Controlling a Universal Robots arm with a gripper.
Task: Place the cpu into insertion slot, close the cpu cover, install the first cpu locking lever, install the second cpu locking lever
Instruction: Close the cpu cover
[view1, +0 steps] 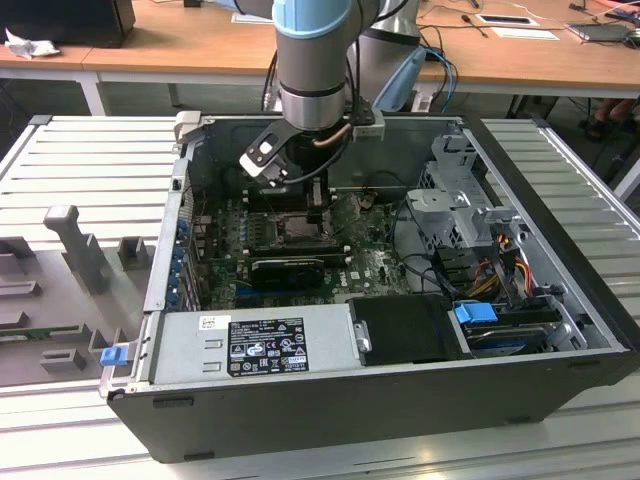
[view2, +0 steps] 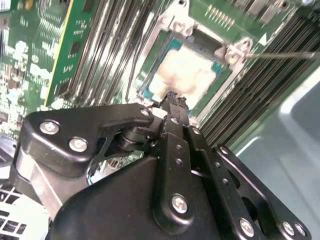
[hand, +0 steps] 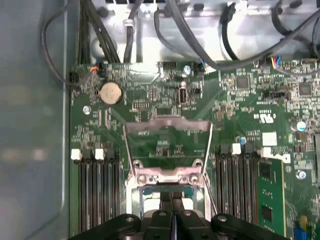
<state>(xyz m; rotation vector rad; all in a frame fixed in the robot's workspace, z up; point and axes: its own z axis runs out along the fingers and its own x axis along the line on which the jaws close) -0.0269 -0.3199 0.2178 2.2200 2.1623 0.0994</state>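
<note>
Exterior view's left of the insertion slot (view2: 218, 71), well apart and outside the computer case (view1: 370, 410): grey fixture blocks (view1: 78, 250) on the ridged table (view1: 90, 160). Not in play.

At the slot itself: the cpu (view2: 187, 70) lies flat inside the frame, pale face up, and looks seated as far as we can see. We judge the placing step done. The gripper (view2: 175, 100) stands over the slot's edge, its fingers pressed together with nothing between them. Its tip is right at the cpu's rim; we cannot tell whether it touches.

Hinged at the slot's edge: the cpu cover (hand: 167, 123), tipped up and open. Green motherboard (hand: 240, 115) shows through its square window. Not yet closed. A locking lever (view2: 285, 54), thin wire, sticks out free from a corner of the slot.

Handling, our judgement:
- The cpu is light and stiff but fragile where it meets the contacts, so no sideways shove.
- The cover is thin, springy sheet metal, light on its hinge. It is best taken at the free crossbar far from the hinge, not at the side rails.
- The lever is slim and likely to slip off a smooth finger.

Exterior view's right of the slot, well apart: drive cage (view1: 460, 195) and cable bundle (view1: 490, 250).
</note>
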